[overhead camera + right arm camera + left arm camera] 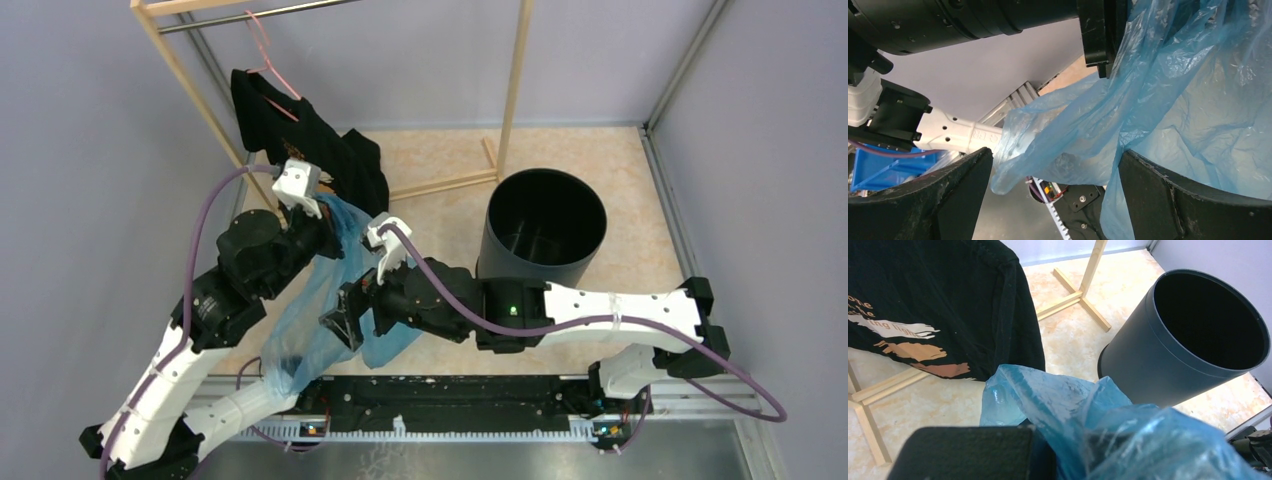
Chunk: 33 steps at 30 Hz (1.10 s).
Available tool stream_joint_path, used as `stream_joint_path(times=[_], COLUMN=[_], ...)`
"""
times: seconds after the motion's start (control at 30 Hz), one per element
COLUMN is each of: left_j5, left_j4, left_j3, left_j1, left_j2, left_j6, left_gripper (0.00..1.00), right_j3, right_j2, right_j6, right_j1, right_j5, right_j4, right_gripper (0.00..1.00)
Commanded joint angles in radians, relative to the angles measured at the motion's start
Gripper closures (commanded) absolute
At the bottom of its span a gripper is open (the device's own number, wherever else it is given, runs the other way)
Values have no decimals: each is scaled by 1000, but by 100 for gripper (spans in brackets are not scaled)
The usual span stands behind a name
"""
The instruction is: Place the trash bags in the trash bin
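Nearest the arm bases, the trash bag (pixel 305 330) hangs as a thin, crinkly, see-through light-blue film, its lower folds drooping toward the near edge of the table (pixel 440 165). It carries no print. The right hand (pixel 1055 170) is beside the lower part of the bag with its two matte black, rough-edged fingers (pixel 955 200) spread wide apart. In the right wrist view the film drapes loosely between and behind them, not pinched. Just beyond, the left hand (pixel 318 232) is closed tight on the bunched top of the bag, so the plastic gathers into creased folds there and is held up off the table, outside the bin. A glossy purple cable (pixel 200 230) loops along the left arm.

Further back and to the right stands the trash bin (pixel 520 262), a smooth, dark grey, slightly tapered cylinder, upright, mouth open, well apart from the bag. Behind the left hand a black cloth shirt (pixel 265 115) hangs from a pink wire hanger (pixel 262 45) on a pale wooden rack (pixel 515 90). Its chest print has pale lettering over white and tan brush strokes; only fragments show, one seeming to end in "light". The table is beige and marbled.
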Motion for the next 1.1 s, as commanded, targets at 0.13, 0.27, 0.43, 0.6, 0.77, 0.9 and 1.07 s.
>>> stream_joint_path(times=[0.13, 0.27, 0.43, 0.6, 0.77, 0.9, 1.07], left_j5=[-79, -143, -166, -172, -166, -150, -115], left_j4=[60, 57, 57, 56, 48, 25, -19], left_j3=[-1, -7, -6, -12, -19, 4, 36], left_j1=[2, 2, 2, 2, 2, 1, 2], left_j2=[-8, -1, -5, -8, 22, 60, 97], left_j6=[27, -3, -41, -57, -77, -89, -94], left_gripper=[100, 100, 100, 100, 100, 100, 100], right_j3=[18, -61, -46, -114, -41, -109, 33], right_j2=[-44, -99, -103, -142, -85, -31, 131], right_j6=[-60, -60, -81, -65, -92, -99, -43], right_j1=[11, 11, 11, 11, 11, -4, -57], right_j5=[7, -8, 58, 77, 121, 93, 239], right_j4=[16, 75, 12, 77, 15, 170, 15], right_gripper=[6, 10, 7, 1, 7, 19, 16])
